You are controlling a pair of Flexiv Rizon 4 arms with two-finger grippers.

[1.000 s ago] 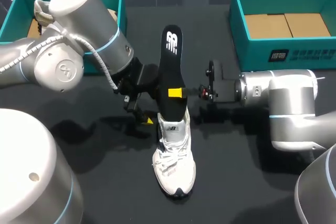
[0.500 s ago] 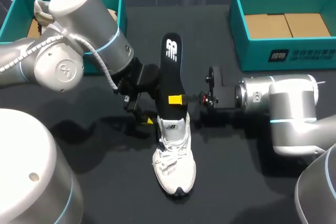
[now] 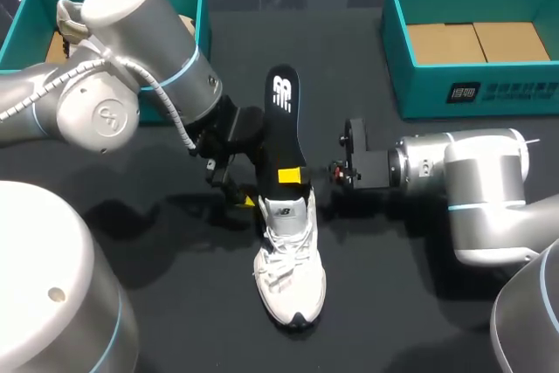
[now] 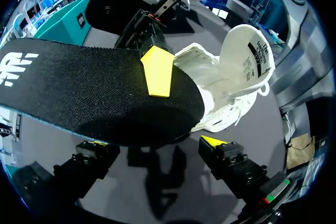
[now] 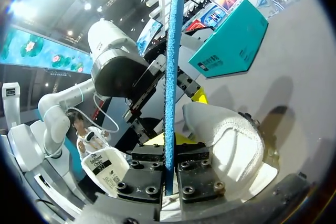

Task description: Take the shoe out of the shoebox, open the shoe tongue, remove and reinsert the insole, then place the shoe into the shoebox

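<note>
right gripper (image 3: 293, 175) pinching the insole (image 3: 281, 120) mid-frame, shoe (image 3: 290, 259) right below, left gripper (image 4: 155, 142) wide open, holding nothing

Bright overhead lighting, soft shadows, ceiling glare

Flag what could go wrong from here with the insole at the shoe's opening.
The right gripper pinches the insole near its shoe end, so the free end may flex or twist. The left gripper is open beside the shoe, not holding it, so a push from the insole could slide or tip it.
</note>
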